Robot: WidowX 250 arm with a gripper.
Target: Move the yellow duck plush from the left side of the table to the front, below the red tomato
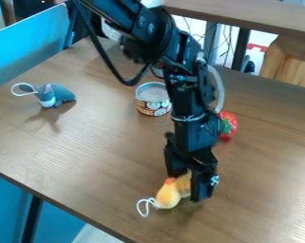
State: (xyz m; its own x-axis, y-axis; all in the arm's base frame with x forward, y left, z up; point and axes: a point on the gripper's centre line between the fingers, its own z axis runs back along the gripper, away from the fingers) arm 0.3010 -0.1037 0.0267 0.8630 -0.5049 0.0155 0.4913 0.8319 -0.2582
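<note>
Find the yellow toy point(168, 193) on the table point(104, 142), near the edge toward 7 o'clock, taking 12 as straight up the view. Lies partly under and between the fingers of the gripper point(187, 188), with the fuller visible part just out toward 8 o'clock. Slants lengthwise roughly from 2 to 8, across the line from finger to finger, which runs about 11 to 5. Trails a white loop point(145, 207) toward 8, well outside the grip.

As for the gripper, stands parted, with one finger on the 11 o'clock side of the toy and the other on the 5 o'clock side. Cannot tell whether pressed against the toy or merely around it. Comes down from about 11 with the only arm point(189, 85).

Farther out from the toy: at nearly 12, a can point(153, 98); at 1, a strawberry point(227, 126), close beside the arm in the view; well off toward 11, a grey toy point(56, 96).
</note>
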